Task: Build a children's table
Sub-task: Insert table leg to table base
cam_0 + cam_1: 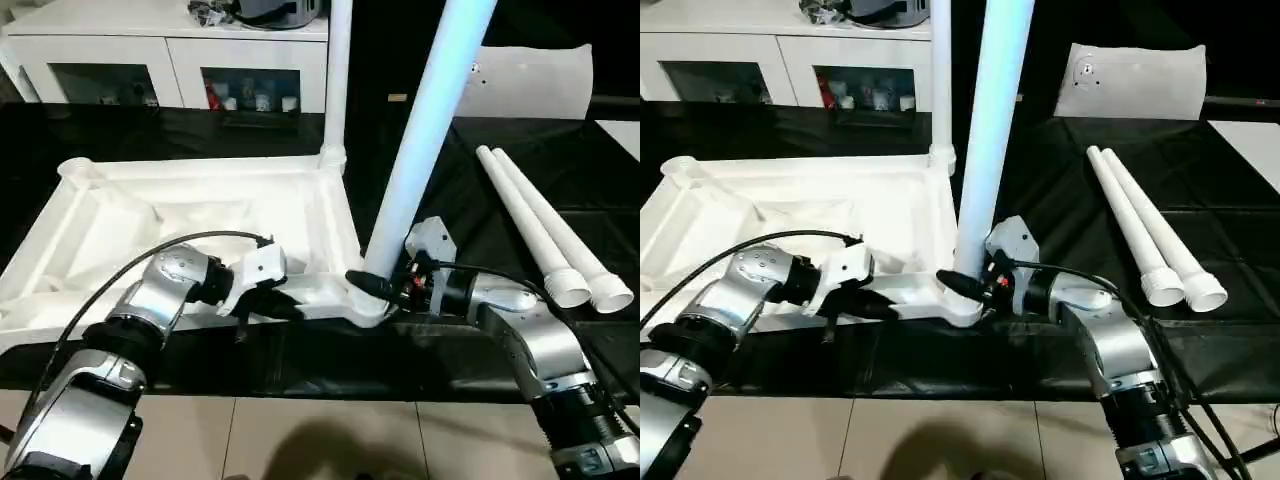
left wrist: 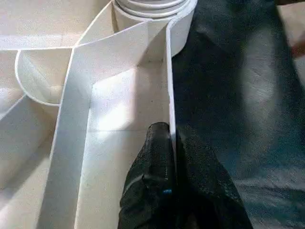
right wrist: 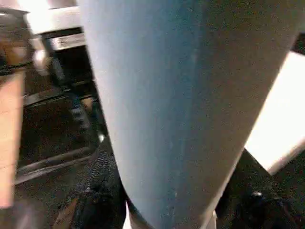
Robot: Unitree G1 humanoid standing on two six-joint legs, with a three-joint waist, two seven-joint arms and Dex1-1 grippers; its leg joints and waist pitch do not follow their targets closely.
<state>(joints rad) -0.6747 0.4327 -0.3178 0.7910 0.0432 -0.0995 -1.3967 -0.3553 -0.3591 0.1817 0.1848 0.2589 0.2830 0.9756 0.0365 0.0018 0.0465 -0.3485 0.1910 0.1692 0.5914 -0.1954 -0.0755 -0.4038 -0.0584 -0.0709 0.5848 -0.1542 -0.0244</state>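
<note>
The white tabletop (image 1: 190, 215) lies upside down on the black table, ribbed underside up. One white leg (image 1: 338, 70) stands upright in its far right corner socket. A second leg (image 1: 425, 130) leans in the near right corner socket, and my right gripper (image 1: 372, 284) is shut on its base, one black finger on each side in the right wrist view. My left gripper (image 1: 268, 305) is shut on the tabletop's near rim (image 2: 169, 102), left of that socket. Two more legs (image 1: 545, 230) lie side by side on the black cloth to the right.
White cabinets (image 1: 170, 60) with glass doors stand behind the table. A flat white panel stands at the back right. The table's near edge (image 1: 300, 385) runs just below my forearms, with tiled floor beneath.
</note>
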